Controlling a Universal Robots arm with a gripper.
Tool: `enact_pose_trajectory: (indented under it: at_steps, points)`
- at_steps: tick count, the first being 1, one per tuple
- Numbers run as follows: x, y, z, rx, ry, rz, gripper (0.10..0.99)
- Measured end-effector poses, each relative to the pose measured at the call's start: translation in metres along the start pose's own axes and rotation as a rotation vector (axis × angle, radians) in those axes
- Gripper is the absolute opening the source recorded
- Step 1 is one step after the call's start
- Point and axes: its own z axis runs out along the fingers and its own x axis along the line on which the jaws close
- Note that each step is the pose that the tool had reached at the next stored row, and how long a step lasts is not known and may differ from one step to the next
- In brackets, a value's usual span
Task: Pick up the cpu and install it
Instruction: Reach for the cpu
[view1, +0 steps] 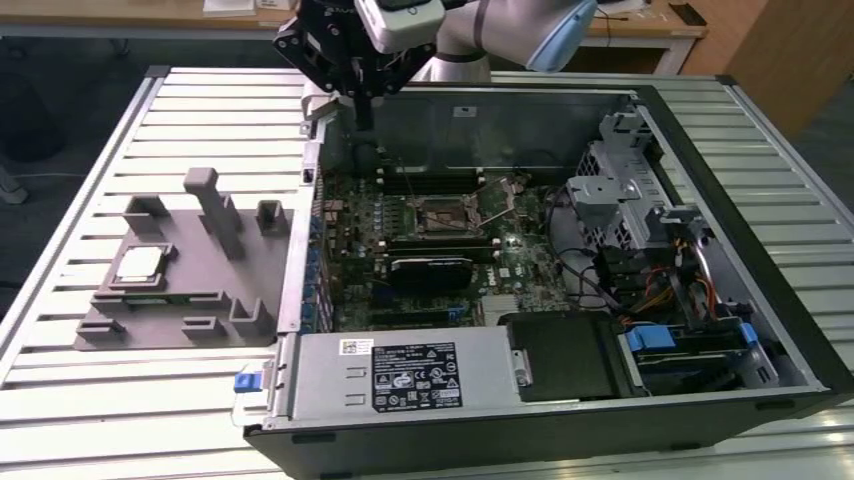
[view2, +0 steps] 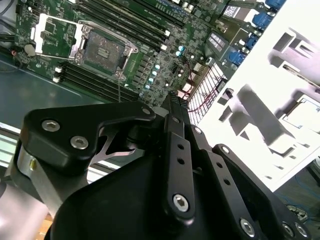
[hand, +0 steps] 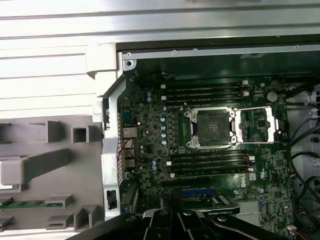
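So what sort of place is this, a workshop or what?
Probably a robotics lab or test bench for computer assembly: an open computer case lies on a slatted metal table, a robot arm hangs over it, and a cpu sits in a grey holder beside the case.

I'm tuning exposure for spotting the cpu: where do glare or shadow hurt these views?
Exterior view: even light, the cpu reads clearly on the grey fixture. Second wrist view: that fixture is blown out to white, washing out the cpu; the dark gripper looms in front. First wrist view: the slatted table glares, the socket is evenly lit.
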Motion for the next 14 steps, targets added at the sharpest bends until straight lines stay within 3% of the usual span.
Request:
enact_pose_trajectory:
  at_steps: [14]
  points:
    - [0.0083,-0.0006,-0.0002,0.000,-0.0001,0.000,0.106]
